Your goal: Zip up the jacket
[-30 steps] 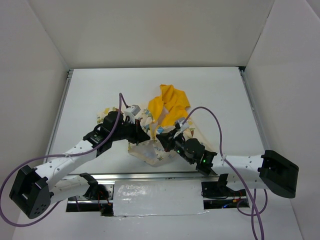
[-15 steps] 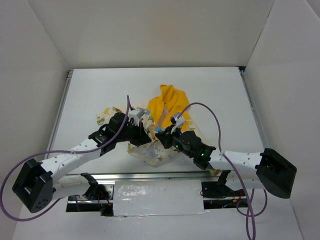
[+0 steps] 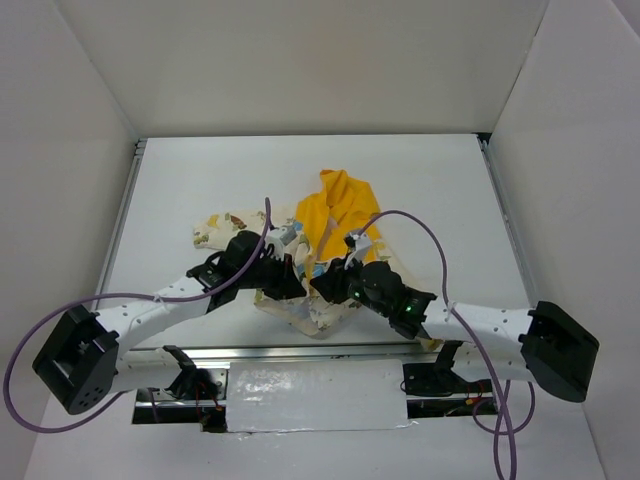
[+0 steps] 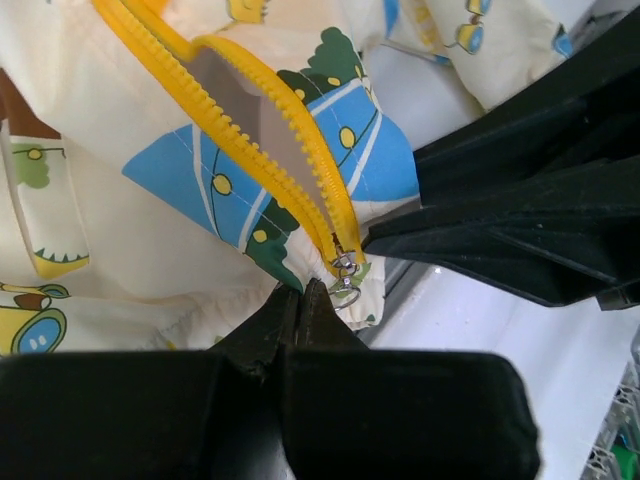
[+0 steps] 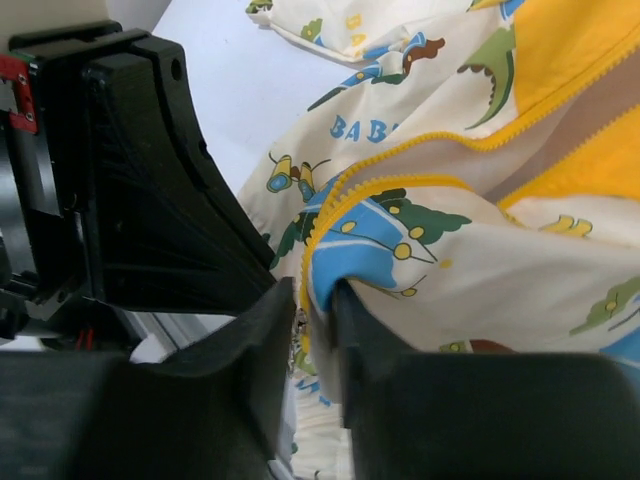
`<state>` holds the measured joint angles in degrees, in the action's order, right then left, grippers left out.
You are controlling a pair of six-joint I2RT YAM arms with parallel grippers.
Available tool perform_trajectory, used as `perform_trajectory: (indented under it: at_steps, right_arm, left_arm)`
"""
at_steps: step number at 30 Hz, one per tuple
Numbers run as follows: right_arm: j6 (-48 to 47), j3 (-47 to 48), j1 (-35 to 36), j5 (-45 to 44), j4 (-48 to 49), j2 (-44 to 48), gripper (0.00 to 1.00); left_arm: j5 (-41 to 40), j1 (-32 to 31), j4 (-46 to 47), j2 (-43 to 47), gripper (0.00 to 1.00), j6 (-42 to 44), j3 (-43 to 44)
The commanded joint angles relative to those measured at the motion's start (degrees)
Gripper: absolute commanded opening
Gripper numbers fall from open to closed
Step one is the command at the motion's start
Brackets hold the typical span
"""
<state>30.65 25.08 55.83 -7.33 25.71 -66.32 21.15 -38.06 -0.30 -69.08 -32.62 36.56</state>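
The jacket (image 3: 302, 308) lies bunched mid-table, cream print with its yellow hood (image 3: 340, 205) spread behind. My left gripper (image 3: 292, 278) is shut, its tips (image 4: 301, 290) pinching the bottom hem right beside the metal zipper slider (image 4: 345, 268), below the yellow zipper strip (image 4: 290, 120), which gapes apart above the slider. My right gripper (image 3: 318, 283) meets it from the right; its jaws (image 5: 315, 300) stand slightly apart around the hem's zipper edge (image 5: 322, 225) and a fold of blue-printed fabric (image 5: 365, 240). The two grippers nearly touch.
One cream sleeve (image 3: 215, 228) trails left of the arms. The metal rail (image 3: 320, 352) of the table's near edge runs just under the hem. White walls enclose the table on three sides. The right arm's purple cable (image 3: 425, 240) loops above the jacket.
My left gripper has lowered a little, still close beside the right gripper. The right jaws, pressed together before, now stand slightly apart.
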Motion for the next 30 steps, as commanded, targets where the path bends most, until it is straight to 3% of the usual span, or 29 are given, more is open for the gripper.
perform_trajectory:
  at_steps: [1,3,4,10,17,21,30]
  right_arm:
    - [3.18,2.69,-0.02,-1.54,-5.83,4.79,0.35]
    - [4.84,4.79,0.06,-3.21,-11.9,6.72,0.4]
    - [5.55,5.24,0.15,-3.56,-13.39,7.34,0.52]
    - [9.86,5.94,-0.02,-6.29,-21.65,13.06,0.64]
    - [16.27,3.31,2.43,-4.53,-23.96,19.21,0.63]
    - [18.21,-1.43,2.96,-1.38,-18.35,20.97,0.57]
    - [19.8,-4.95,5.87,1.8,-8.58,13.86,0.48]
  left_arm:
    - [5.22,-0.78,5.39,-0.53,0.0,-1.57,-0.34]
    - [6.44,-0.78,6.18,-0.62,0.0,-1.74,-0.52]
    - [6.71,-0.78,6.27,-0.71,0.0,-1.83,-0.52]
    - [8.47,-0.78,7.5,-2.46,0.0,-2.27,-0.17]
    - [8.65,-0.78,6.89,-2.73,0.0,-1.92,1.15]
    - [8.21,-0.78,5.83,-2.73,0.0,-1.39,1.85]
    - [8.65,-0.78,5.92,-3.52,0.0,-1.13,2.55]
